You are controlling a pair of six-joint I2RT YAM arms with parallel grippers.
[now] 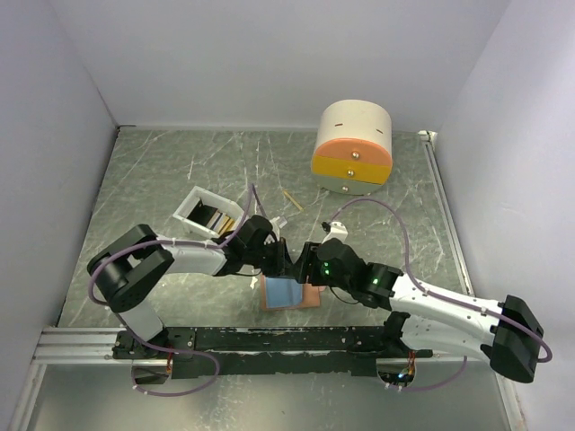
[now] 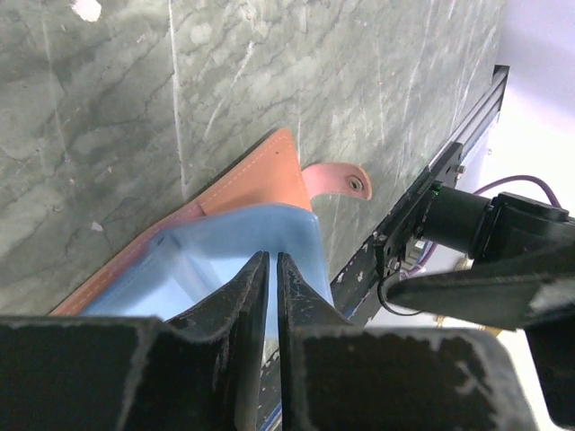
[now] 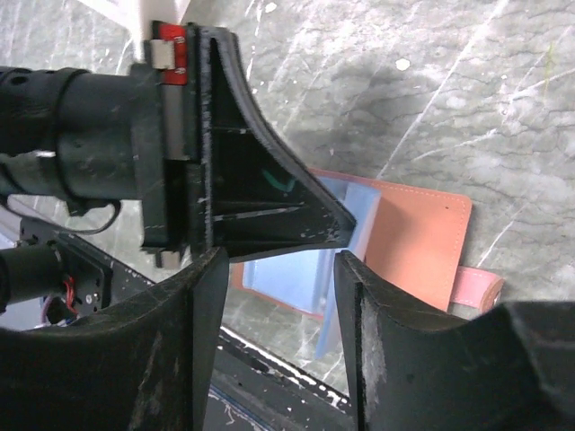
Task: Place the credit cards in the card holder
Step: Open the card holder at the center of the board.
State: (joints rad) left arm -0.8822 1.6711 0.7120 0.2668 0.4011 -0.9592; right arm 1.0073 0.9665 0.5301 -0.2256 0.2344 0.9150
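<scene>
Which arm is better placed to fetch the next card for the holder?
Right, probably: the right pincer stands open and empty over the card holder, while the left pincer is shut on the holder's blue pocket, apparently holding it open.

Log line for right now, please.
left gripper: shut on blue flap of card holder | right gripper: open, empty | credit cards: in white tray

Salmon-pink bifold card holder (image 1: 286, 294) lying open, flat on table near front edge, light-blue inner face up, snap tab sticking out. Dark and gold credit cards (image 1: 211, 217) in white tray (image 1: 184, 208).
</scene>
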